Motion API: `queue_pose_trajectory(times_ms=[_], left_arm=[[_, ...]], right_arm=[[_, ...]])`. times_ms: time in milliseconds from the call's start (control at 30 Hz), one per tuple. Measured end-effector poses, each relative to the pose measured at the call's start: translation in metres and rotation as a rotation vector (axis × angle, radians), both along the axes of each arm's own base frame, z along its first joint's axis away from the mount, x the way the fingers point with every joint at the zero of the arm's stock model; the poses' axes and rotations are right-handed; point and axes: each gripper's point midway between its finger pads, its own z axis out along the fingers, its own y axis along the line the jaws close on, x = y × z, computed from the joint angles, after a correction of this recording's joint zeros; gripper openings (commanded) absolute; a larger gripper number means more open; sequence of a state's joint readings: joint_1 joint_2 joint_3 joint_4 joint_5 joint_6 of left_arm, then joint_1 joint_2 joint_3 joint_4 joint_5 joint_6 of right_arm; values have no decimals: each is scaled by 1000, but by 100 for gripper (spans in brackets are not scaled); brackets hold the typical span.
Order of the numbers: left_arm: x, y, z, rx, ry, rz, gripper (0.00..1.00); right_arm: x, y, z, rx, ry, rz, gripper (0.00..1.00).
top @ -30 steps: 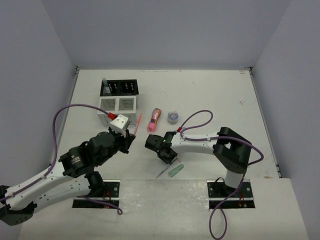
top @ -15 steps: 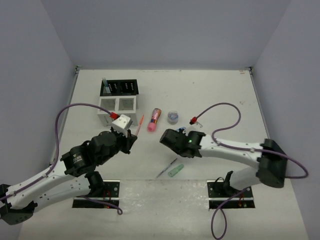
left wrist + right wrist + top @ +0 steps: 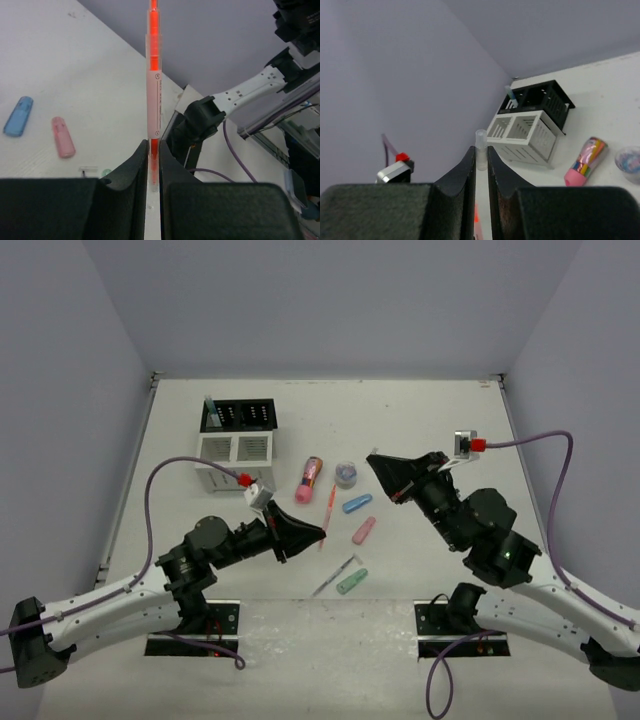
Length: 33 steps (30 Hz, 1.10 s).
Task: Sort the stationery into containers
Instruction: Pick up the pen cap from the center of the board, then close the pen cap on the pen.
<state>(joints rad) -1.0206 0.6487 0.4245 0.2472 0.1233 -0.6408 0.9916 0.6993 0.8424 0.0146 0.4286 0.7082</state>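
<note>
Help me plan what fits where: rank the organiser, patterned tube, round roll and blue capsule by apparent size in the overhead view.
1. organiser, by far the largest
2. patterned tube
3. round roll and blue capsule: about alike, roll wider, capsule longer, so unranked

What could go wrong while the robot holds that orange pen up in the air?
1. The left pincer grips the orange pen only near one end, so the long free part might swing or slip out.
2. The black rack has small slots, so the pen could miss its hole.
3. The right pincer pinches a thin clear-tipped piece that barely sticks out, so it might drop.
</note>
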Motion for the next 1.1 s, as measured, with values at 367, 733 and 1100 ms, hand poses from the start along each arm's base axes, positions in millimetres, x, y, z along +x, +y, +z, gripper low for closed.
queue_pose_trajectory(times_ms=[367, 733, 1100], left_arm=[[-20, -14, 25, -179, 9, -135, 0], [-27, -18, 32, -209, -5, -175, 0], [-28, -19, 31, -207, -4, -180, 0]], right_arm=[[-34, 25, 28, -37, -284, 226, 0], [-38, 49, 5, -89, -271, 324, 0], [-40, 55, -2, -91, -261, 352, 0]])
